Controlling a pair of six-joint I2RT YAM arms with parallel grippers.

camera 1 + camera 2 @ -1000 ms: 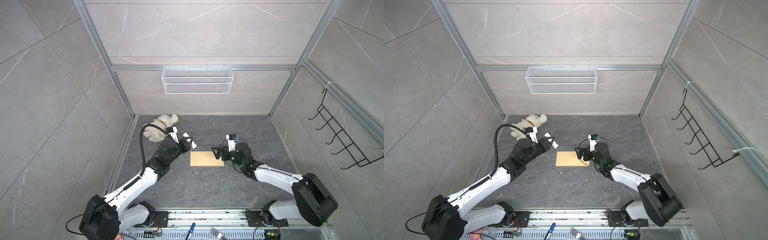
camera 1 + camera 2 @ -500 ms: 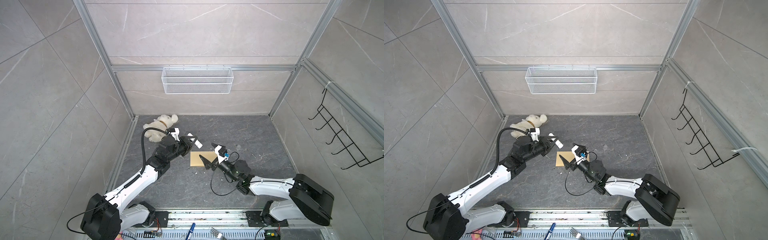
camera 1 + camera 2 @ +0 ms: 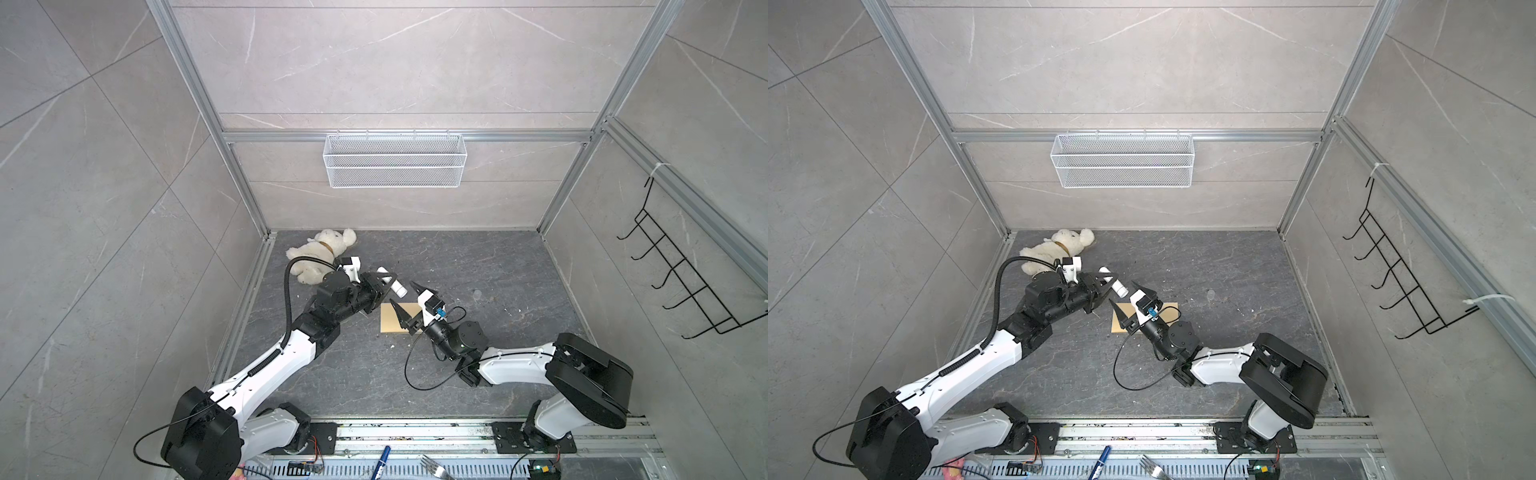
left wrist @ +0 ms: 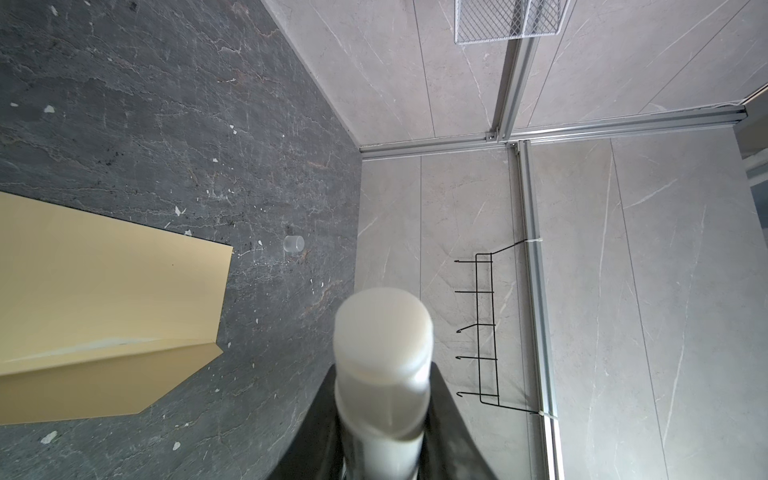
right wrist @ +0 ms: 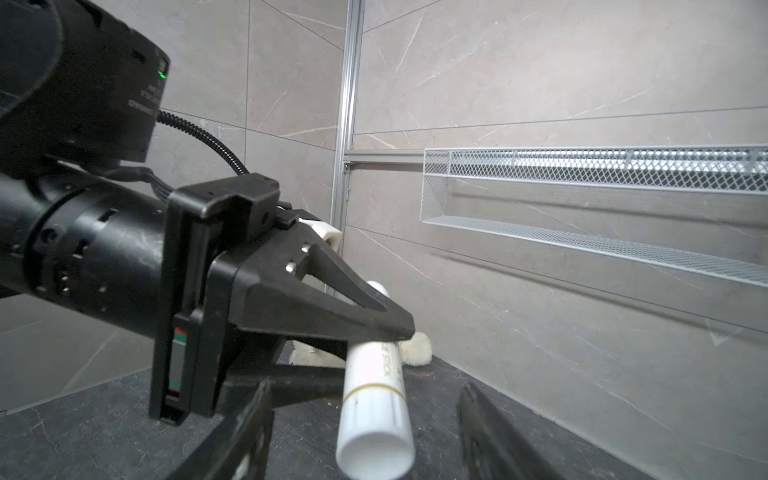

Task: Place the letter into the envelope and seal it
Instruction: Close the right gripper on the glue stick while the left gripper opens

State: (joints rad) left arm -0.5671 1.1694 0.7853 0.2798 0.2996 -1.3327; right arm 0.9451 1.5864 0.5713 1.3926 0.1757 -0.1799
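Your left gripper (image 3: 388, 286) is clamped on a white glue stick (image 3: 397, 287), and the envelope (image 3: 390, 323) lies flat on the dark stone-patterned floor (image 3: 478, 257) just below it in both top views, between the two arms.

Look at the envelope (image 4: 104, 282) in the left wrist view. It is plain yellow-tan paper with no print. Its flap (image 4: 104, 386) is folded out along a straight crease, has a cut-off corner and looks darker than the body. A faint pale streak runs along the crease.

On the left gripper (image 5: 395, 332), the black fingers pinch the stick (image 5: 374, 395) narrowly along its length. The far end juts past the fingertips.

Your right gripper (image 3: 402, 293) faces it above the envelope with its jaws spread apart. In the right wrist view its fingers (image 5: 253, 428) stand on either side of the stick's free end. There is a clear gap on each side, and they grip nothing.
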